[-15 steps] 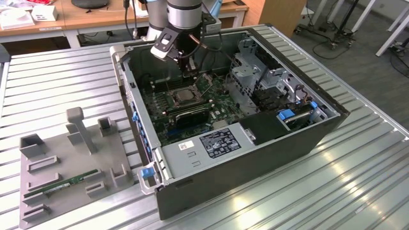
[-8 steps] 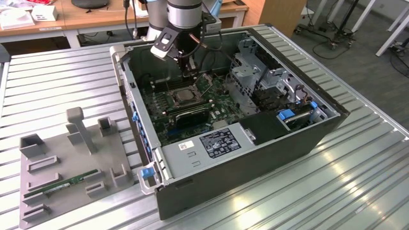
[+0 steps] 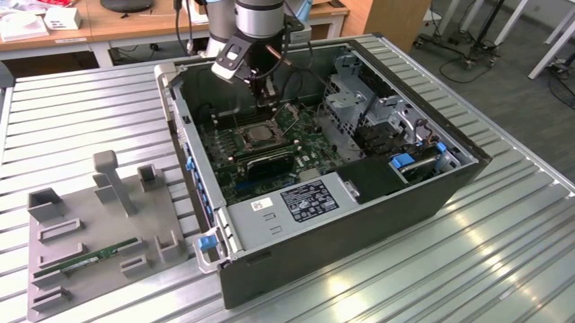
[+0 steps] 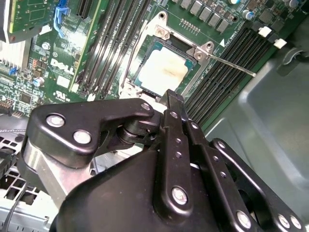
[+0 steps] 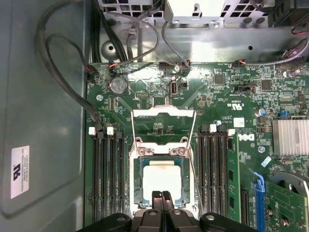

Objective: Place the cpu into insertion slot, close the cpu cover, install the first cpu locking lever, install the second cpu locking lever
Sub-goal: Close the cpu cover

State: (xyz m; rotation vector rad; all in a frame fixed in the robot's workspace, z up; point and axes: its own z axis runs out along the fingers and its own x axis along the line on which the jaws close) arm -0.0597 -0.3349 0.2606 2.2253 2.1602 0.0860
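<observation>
The black pincer (image 5: 161, 197) hangs inside the open dark computer case (image 3: 359, 222) on the ribbed metal tabletop (image 3: 503, 256). Its fingers are pressed together, holding nothing. Just under its tips the small square silver-topped cpu (image 5: 161, 180) lies in the socket on the green motherboard (image 5: 212, 96). The thin silvery cpu cover (image 5: 164, 114) is swung back, open.

A robotics lab: a ribbed metal counter (image 3: 81, 114) carries an opened computer tower (image 3: 359, 229) (motherboard (image 3: 310, 145) bare), with wooden desks (image 3: 134, 27) at eleven o'clock and wheeled stands (image 3: 454, 44) on carpet (image 3: 503, 74) at one o'clock.
</observation>
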